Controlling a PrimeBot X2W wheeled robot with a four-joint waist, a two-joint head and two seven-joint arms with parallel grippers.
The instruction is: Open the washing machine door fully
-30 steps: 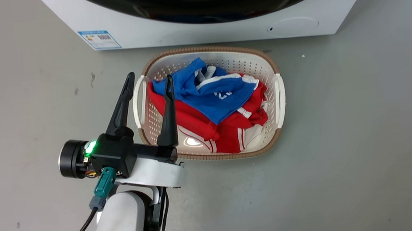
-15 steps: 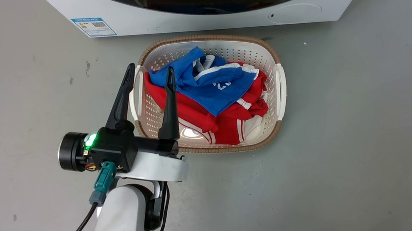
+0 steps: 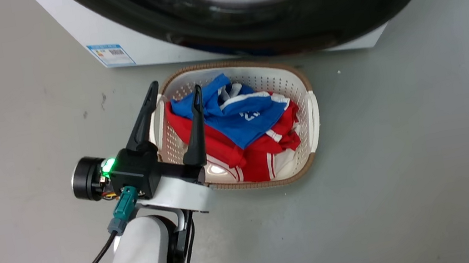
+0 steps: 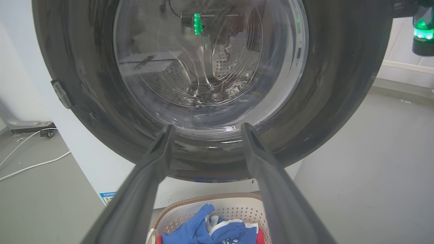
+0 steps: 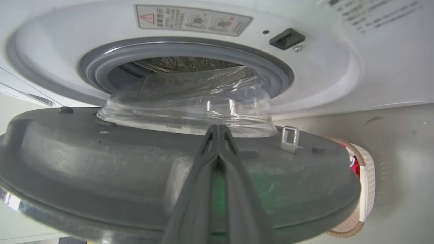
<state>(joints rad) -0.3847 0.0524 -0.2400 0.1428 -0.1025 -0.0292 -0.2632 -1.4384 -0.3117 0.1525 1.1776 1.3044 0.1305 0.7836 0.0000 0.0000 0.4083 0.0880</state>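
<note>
The washing machine [image 3: 78, 29] is a white box at the top of the head view. Its washing machine door [image 3: 254, 14], a glossy black disc with a glass bowl, stands partly swung out over the floor. In the right wrist view my right gripper [image 5: 218, 128] is shut, its tips lying on the door's grey inner face [image 5: 101, 162] just below the glass bowl. Behind it the grey gasket and steel drum [image 5: 183, 64] show. My left gripper [image 3: 175, 85] is open and empty over the basket's left rim, facing the door's outer face [image 4: 339, 84] in the left wrist view [image 4: 206, 126].
A white woven-rim laundry basket [image 3: 312, 111] with blue and red clothes [image 3: 243, 125] sits on the grey floor in front of the machine, partly under the door. A blue label [image 3: 110, 54] marks the machine's lower left corner. White cables [image 4: 30, 162] lie on the floor.
The door has swung outward from the machine front and now overhangs the floor near the basket. The head camera has shifted a little. My left gripper keeps its place, still open.
</note>
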